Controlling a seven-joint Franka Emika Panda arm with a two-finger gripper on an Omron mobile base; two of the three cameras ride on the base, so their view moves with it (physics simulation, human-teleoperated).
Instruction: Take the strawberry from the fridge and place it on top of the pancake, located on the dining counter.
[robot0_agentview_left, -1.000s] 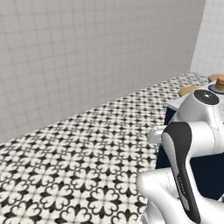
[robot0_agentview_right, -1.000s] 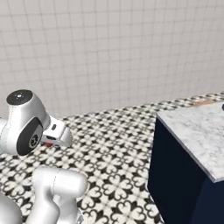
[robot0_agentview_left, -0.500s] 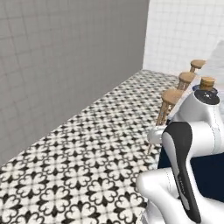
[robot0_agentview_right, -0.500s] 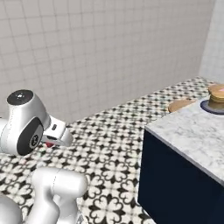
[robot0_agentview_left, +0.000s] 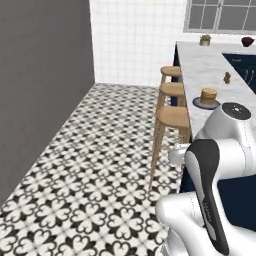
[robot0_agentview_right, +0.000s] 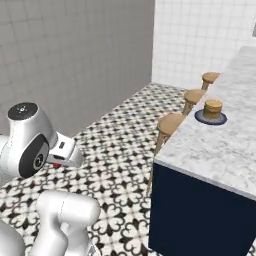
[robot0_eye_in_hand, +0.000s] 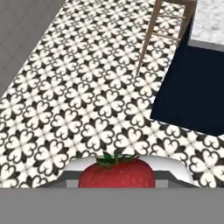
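Gripper (robot0_eye_in_hand: 117, 183) closed on the strawberry (robot0_eye_in_hand: 117, 173), red fruit with green leaves up, seen close at the bottom of the hand view, carried above patterned black-and-white floor tiles (robot0_eye_in_hand: 74, 100). In the right base view, a speck of red (robot0_agentview_right: 56, 164) under the white hand, low beside the arm's big round joint. Ahead and to the right, the dining counter (robot0_agentview_right: 225, 150): white-grey marble top on a navy base, its near corner dark blue in the hand view (robot0_eye_in_hand: 192, 92). Well along that top, the pancake (robot0_agentview_right: 213, 108), a small golden stack on a dark round plate (robot0_agentview_right: 201, 116), standing near the edge on the stool side; the same stack (robot0_agentview_left: 208, 95) visible in the left base view just past the arm's shoulder. Three tan wooden stools (robot0_agentview_left: 172, 118) lined up against the counter's side. Further back on the marble, a small brown shaker (robot0_agentview_left: 227, 77). Grey wall (robot0_agentview_left: 40, 75) at left, white tiled wall (robot0_agentview_left: 135, 35) and a window (robot0_agentview_left: 220, 15) at the far end.
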